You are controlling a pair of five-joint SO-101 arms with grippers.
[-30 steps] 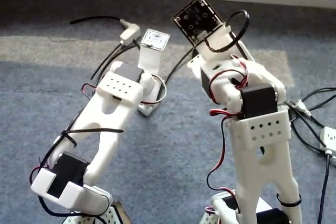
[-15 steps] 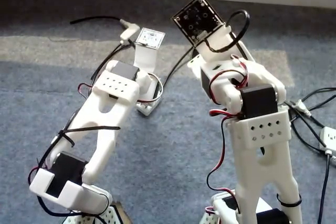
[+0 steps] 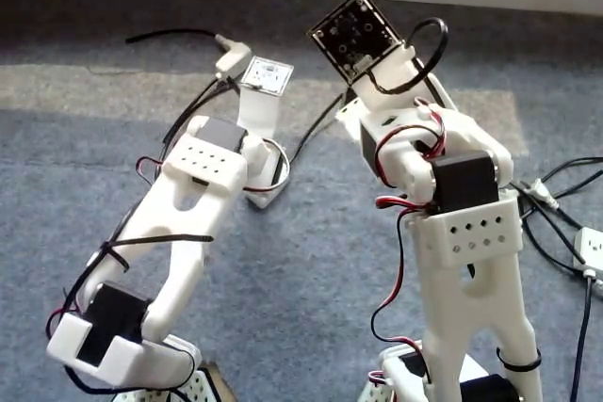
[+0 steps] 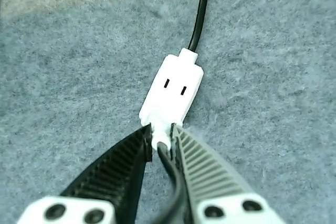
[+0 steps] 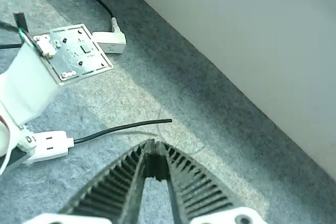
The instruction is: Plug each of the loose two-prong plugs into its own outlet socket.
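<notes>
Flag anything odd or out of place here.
Nothing broken, but the black cord of the outlet socket ends free on the carpet, attached to nothing. The left gripper clamps a plug at that socket's end.

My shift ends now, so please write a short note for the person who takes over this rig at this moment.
Left claw: shut on a white plug, at the end of the white socket block on the carpet; full seating cannot be told.
Right claw: shut, empty, above the carpet.
Another white socket near the wall already has a plug in it.
Done: the plug near the wall. Left: seat this plug.
</notes>
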